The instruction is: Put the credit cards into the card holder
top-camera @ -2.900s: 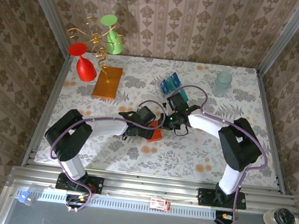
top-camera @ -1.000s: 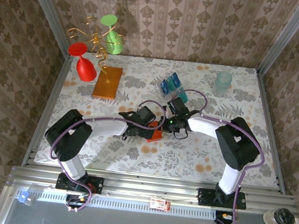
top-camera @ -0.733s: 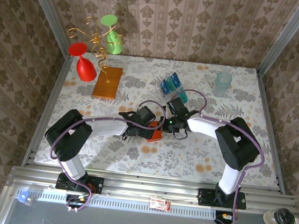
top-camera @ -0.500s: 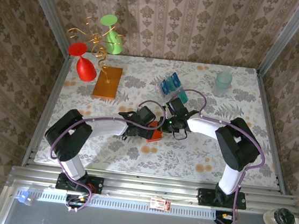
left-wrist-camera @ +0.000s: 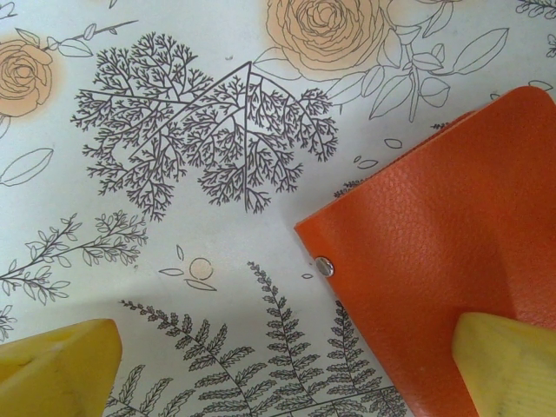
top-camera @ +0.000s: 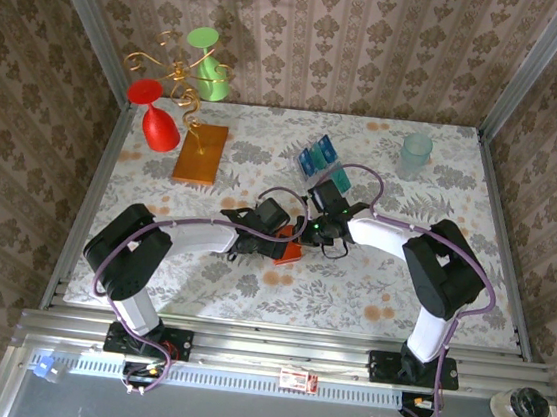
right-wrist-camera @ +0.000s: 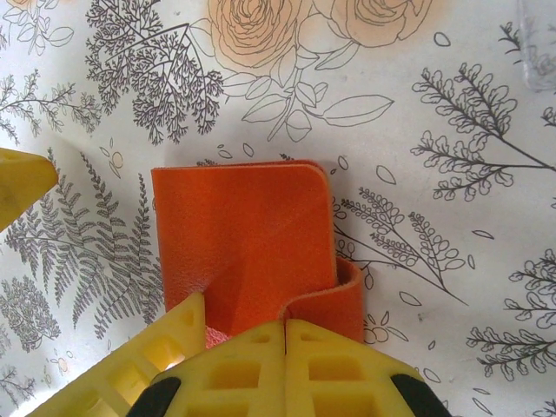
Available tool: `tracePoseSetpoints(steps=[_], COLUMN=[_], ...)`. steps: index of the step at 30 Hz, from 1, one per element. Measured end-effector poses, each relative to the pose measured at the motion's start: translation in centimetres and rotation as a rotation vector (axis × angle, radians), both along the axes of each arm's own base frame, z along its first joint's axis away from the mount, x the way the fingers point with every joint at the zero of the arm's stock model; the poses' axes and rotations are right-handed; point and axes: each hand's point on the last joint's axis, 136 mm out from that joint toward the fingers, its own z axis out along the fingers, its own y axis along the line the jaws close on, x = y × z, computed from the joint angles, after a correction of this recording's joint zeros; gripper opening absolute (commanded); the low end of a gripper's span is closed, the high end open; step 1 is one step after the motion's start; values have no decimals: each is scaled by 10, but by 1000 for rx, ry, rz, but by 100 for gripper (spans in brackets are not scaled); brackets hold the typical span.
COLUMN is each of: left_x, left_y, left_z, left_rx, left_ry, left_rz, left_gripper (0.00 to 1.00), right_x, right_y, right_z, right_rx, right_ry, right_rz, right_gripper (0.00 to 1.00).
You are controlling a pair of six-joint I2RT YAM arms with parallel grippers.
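Observation:
The orange card holder (top-camera: 288,249) lies folded on the flowered table, mid-table between the two arms. My right gripper (right-wrist-camera: 285,328) is shut on its curled snap tab (right-wrist-camera: 346,295), at the holder's right edge, toward the back. My left gripper (left-wrist-camera: 280,382) is open across the holder's left edge. One yellow finger (left-wrist-camera: 511,365) rests on the orange leather (left-wrist-camera: 434,252) and the other finger (left-wrist-camera: 52,369) is over bare table. The blue and teal credit cards (top-camera: 317,157) stand in a clear rack further back, apart from both grippers.
An orange-brown slab (top-camera: 201,152) lies back left, beside a gold wire stand with a red goblet (top-camera: 158,119) and a green goblet (top-camera: 208,70). A translucent cup (top-camera: 415,156) stands back right. Metal rails edge the table.
The right gripper was already at the card holder's edge. Over the last second it barely shifts. The left arm has stayed put.

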Motion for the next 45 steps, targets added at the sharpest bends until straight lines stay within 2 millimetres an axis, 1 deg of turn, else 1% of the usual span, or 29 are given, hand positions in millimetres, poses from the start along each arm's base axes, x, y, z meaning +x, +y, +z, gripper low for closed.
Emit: tracePoseSetpoints(steps=[18, 28, 34, 40, 42, 45], left_x=[0, 0, 4, 20, 22, 21], left_y=[0, 0, 5, 20, 20, 15], left_z=[0, 0, -1, 0, 1, -1], left_rx=[-1, -2, -74, -131, -135, -133], left_ry=[0, 0, 64, 99, 98, 100], left_rz=[0, 1, 28, 92, 94, 74], left_gripper=[100, 100, 100, 100, 100, 100], right_x=[-3, -3, 0, 0, 0, 0], right_y=[3, 3, 3, 3, 3, 3], right_z=[-10, -11, -11, -12, -12, -12], right_rx=[32, 62, 66, 81, 85, 87], right_ry=[-3, -13, 11, 29, 33, 35], right_rz=[6, -24, -31, -31, -33, -33], right_gripper=[0, 0, 0, 0, 0, 0])
